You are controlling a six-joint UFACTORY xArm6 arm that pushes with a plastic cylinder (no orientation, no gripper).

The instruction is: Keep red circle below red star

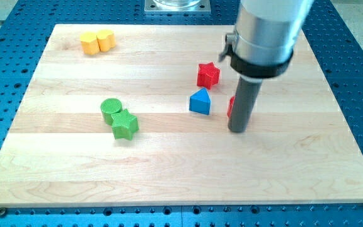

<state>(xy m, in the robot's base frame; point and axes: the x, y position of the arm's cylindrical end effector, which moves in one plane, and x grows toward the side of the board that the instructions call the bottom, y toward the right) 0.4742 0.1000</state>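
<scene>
The red star [208, 74] lies on the wooden board right of centre, toward the view's top. The red circle [230, 107] is mostly hidden behind my rod; only a red sliver shows at the rod's left edge, below and to the right of the star. My tip [237, 130] rests on the board just below the red circle, touching or nearly touching it. The blue triangle [200, 101] sits directly below the star, to the left of my tip.
A green circle [111, 109] and a green star [125, 125] touch each other at the board's left middle. A yellow hexagon [90, 43] and a yellow heart [106, 40] sit together at the top left. The wooden board [169, 176] lies on a blue perforated table.
</scene>
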